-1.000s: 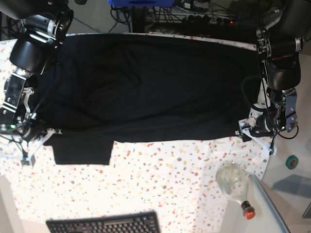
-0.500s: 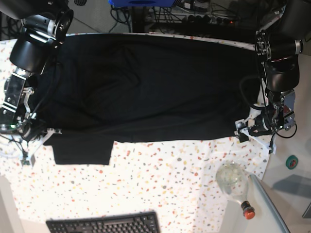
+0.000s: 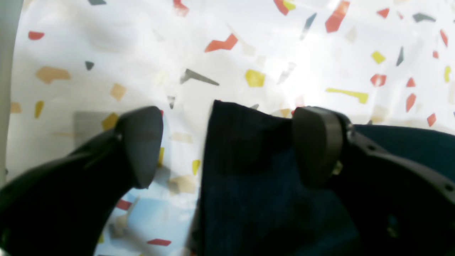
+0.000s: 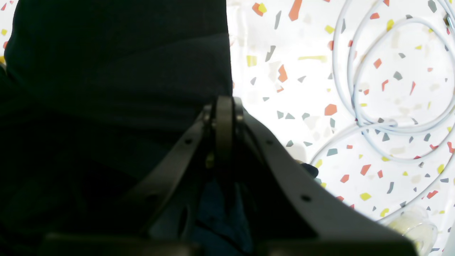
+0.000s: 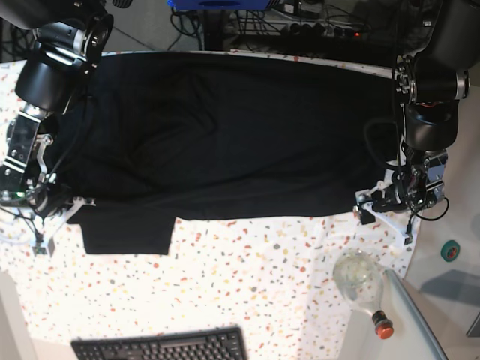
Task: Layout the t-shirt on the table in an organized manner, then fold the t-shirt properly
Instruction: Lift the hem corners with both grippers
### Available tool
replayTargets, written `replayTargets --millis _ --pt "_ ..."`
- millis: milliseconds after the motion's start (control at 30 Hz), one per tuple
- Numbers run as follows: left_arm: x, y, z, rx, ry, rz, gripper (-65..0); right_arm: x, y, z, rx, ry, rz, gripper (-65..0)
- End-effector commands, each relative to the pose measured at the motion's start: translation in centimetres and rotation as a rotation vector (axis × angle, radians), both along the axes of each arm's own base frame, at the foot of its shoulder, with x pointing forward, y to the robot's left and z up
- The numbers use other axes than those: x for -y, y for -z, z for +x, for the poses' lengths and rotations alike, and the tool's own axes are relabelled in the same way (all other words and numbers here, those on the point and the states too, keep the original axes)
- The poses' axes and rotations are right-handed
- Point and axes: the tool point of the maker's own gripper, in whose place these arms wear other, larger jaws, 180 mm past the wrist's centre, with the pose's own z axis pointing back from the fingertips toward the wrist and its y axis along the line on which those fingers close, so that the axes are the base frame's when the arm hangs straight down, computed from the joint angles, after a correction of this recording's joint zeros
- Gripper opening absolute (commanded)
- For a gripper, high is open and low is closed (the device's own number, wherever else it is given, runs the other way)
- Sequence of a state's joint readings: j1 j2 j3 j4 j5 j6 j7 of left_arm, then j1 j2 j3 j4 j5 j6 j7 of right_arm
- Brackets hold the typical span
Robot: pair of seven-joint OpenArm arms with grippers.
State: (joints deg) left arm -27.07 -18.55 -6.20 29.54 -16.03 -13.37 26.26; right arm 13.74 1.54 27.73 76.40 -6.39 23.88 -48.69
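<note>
- White speckled desk (image 5: pixel 247 285) fills the base view, with cables and dark gear along its far edge.
- Black shirt (image 5: pixel 225 135) lies spread wide across the far half of the desk, one sleeve (image 5: pixel 124 229) sticking out toward the near side at the left.
- Left gripper (image 5: pixel 373 204) sits low at the shirt's near right corner, its arm coming down from the far right; jaws stand wide apart. In the left wrist view a corner of cloth (image 3: pixel 245 170) lies between the two pads, touching the right pad (image 3: pixel 314 145) and well clear of the other.
- Right gripper (image 5: pixel 45 202) sits low at the shirt's left edge, arm reaching in from the far left; jaws are pressed together, and in the right wrist view dark cloth (image 4: pixel 117 71) lies right at their tip. Whether cloth is pinched between them cannot be made out.
- Keyboard (image 5: pixel 161 346) is cut off by the near edge.
- Clear bottle (image 5: pixel 360 281) lies near right, partly blurred.
- White cable (image 4: pixel 384 89) loops on the desk in the right wrist view.
</note>
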Motion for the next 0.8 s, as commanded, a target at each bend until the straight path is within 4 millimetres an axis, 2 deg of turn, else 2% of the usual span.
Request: replayTargets --millis 0,133,300,333,400,600,767 --pt "1.3 0.5 -0.5 -0.034 0.013 -0.049 -18.1 0.5 -1.8 1.6 0.061 0.002 -0.015 -65.0" --pt "1.2 0.3 -0.2 -0.026 0.0 -0.058 -31.8 0.5 -1.9 1.6 0.062 0.002 -0.016 -65.0" --pt "1.2 -0.5 0.4 -0.001 0.018 -0.043 -43.6 0.5 -1.9 1.6 0.062 0.002 -0.016 -65.0" --pt "1.3 -0.4 0.3 0.0 0.02 -0.043 -49.0 0.5 -1.9 1.6 0.062 0.002 -0.016 -65.0" --pt "1.3 -0.5 0.3 0.005 0.017 -0.046 -63.8 0.5 -1.9 1.6 0.064 0.001 -0.016 -65.0" --pt "1.7 -2.8 2.0 0.044 0.052 -0.028 -65.0 0.5 -1.9 1.7 0.067 0.001 -0.015 -65.0" --pt "2.1 -5.9 3.8 0.101 0.091 -0.003 -65.0 0.5 -2.5 2.3 0.084 0.001 -0.014 -65.0"
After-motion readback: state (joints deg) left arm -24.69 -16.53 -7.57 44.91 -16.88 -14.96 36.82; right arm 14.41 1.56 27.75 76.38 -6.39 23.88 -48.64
